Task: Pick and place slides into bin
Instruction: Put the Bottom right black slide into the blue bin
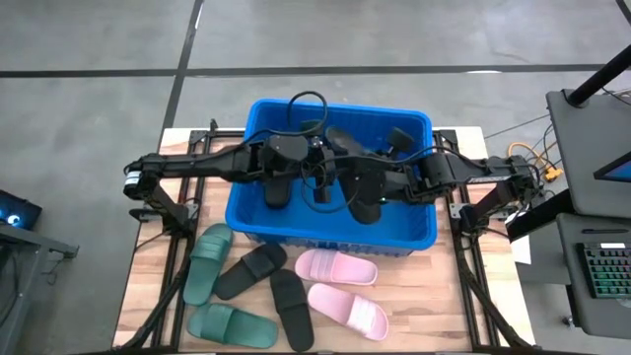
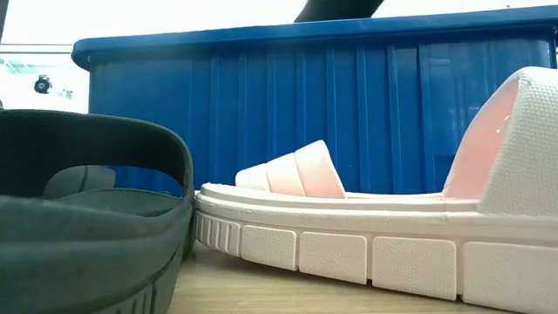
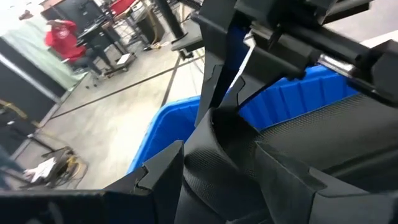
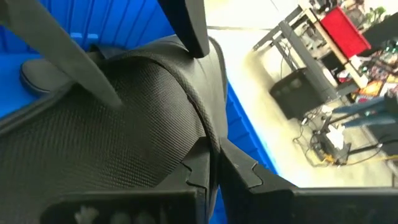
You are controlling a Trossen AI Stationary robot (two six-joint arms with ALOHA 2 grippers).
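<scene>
The blue bin [image 1: 330,232] stands mid-table, and both arms reach over it from either side. Between them is one black slide [image 1: 361,197] with a textured strap [image 4: 124,99]. My left gripper [image 1: 320,177] comes from the table's left and is part open around it with wide-set fingers. My right gripper [image 1: 373,183] comes from the right and is shut on the strap's edge. Another black slide [image 1: 279,187] lies in the bin under the left arm. Two green [image 1: 207,262], two black [image 1: 252,270] and two pink slides [image 1: 336,266] lie soles down on the table in front of the bin. My left gripper has the black slide's strap between its two spread fingers [image 4: 69,55], one on each side of the hump. It comes nearly level from the table's left. Whether the slide rests on the bin's floor does not show. My right gripper pinches the rim of the strap [image 4: 200,127] between its two shut fingers [image 4: 239,168]. It comes from the table's right, slanting down. The strap arches away in front of the fingers.
The bin's near wall [image 2: 349,113] rises behind a pink slide [image 2: 366,235] and a black slide [image 2: 78,209] close to the low camera. A loose black cable [image 1: 308,104] loops over the bin's far rim. Beyond the table stand desks, stands and a person in red [image 3: 59,34].
</scene>
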